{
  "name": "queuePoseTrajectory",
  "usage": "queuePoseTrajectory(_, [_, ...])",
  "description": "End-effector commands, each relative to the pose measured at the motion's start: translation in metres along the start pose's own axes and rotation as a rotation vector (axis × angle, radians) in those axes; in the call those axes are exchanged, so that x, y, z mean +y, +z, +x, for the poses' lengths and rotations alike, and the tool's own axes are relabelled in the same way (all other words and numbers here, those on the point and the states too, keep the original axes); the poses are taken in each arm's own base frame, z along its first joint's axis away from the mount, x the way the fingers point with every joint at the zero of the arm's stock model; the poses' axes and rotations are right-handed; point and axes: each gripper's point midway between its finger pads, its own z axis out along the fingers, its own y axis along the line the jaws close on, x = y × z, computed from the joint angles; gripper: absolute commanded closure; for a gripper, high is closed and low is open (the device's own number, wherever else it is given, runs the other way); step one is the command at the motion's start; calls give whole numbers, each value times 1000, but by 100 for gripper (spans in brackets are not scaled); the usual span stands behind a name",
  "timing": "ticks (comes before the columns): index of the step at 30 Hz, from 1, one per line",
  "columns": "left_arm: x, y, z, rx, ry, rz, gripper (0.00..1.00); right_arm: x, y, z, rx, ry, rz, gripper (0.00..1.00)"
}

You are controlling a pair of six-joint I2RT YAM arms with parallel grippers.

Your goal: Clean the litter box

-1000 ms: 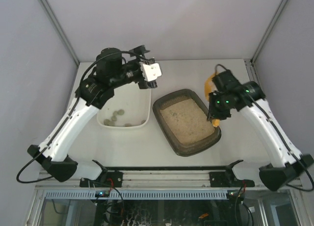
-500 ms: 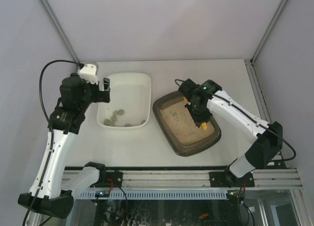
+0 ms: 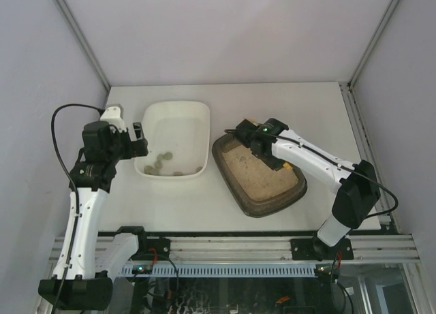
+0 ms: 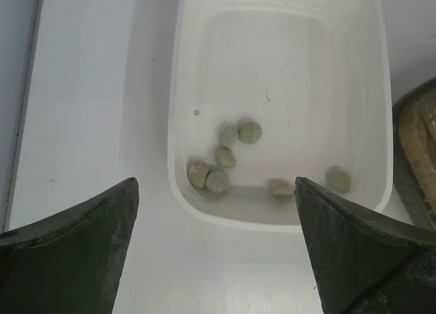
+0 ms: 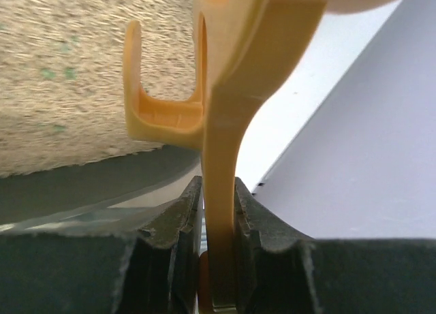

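Observation:
The litter box point(image 3: 257, 210) is a dark tray of beige litter at centre right; it also shows in the right wrist view point(image 5: 82, 184) and at the left wrist view's right edge point(image 4: 415, 157). My right gripper point(image 3: 271, 154) is over its far end, shut on the handle of an orange scoop point(image 5: 225, 89), whose tip point(image 3: 287, 166) shows by the arm. In the wrist view the gripper point(image 5: 219, 191) clamps the handle just past the box rim. My left gripper point(image 3: 139, 138) is open and empty, left of the white tub point(image 3: 180, 127).
The white tub point(image 4: 177, 123) holds several grey-green clumps point(image 4: 218, 171) near its front wall; they also show from above point(image 3: 160, 163). The left gripper point(image 4: 216, 184) hangs beside the tub's left rim. Grey walls stand close on both sides and behind.
My left arm has pulled back from over the tub to its left side. My right arm has swung left with the scoop, from the box's right edge to over its far end.

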Motion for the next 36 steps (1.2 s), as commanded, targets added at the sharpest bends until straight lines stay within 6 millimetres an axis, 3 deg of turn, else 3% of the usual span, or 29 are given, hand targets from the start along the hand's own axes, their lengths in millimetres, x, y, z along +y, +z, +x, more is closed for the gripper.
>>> queuePoseTrajectory(1, [-1,-1,8,4,-47,2,0,-32,3,-4,-69,-126,155,100])
queuePoseTrajectory(8, [-7,12,31,71,-103,27,0,-12,18,0,-156,-200,111,100])
queuePoseTrajectory(13, [-16,16,36,101,-145,72,0,10,43,6,-129,-260,102,100])
queuePoseTrajectory(18, [-17,18,38,117,-142,81,0,26,63,-1,-145,-272,62,100])
queuePoseTrajectory(27, [-21,21,41,129,-148,100,0,30,83,-11,-129,-285,48,100])
queuePoseTrajectory(36, [-19,24,44,140,-139,91,0,31,103,-6,-100,-286,38,100])
